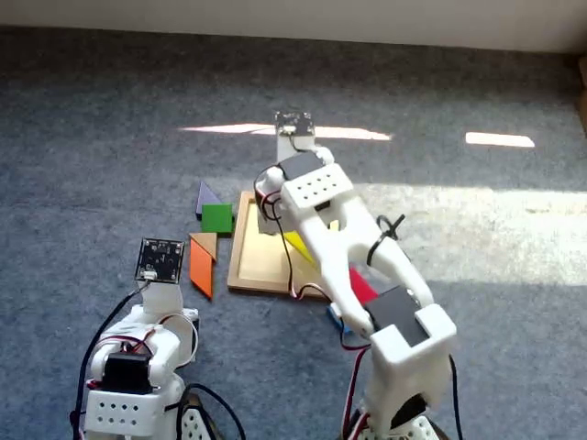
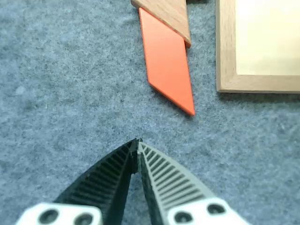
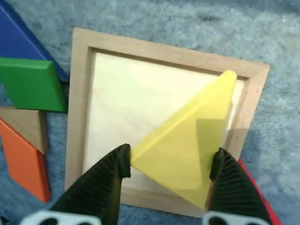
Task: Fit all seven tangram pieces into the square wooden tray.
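Right end effector (image 3: pixel 172 157) grasping yellow triangle (image 3: pixel 187 136) over tray (image 3: pixel 79 93) rim, left end effector (image 2: pixel 137 143) clenched near orange piece (image 2: pixel 168 65)

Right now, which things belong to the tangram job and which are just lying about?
Job:
square wooden tray
yellow triangle, in the right gripper
orange parallelogram
plain wooden triangle
green square
blue triangle
red piece
second blue piece, near the red one

Lying about:
grey carpet
sunlit patches on it

Bright sunlit patches — soft shadows
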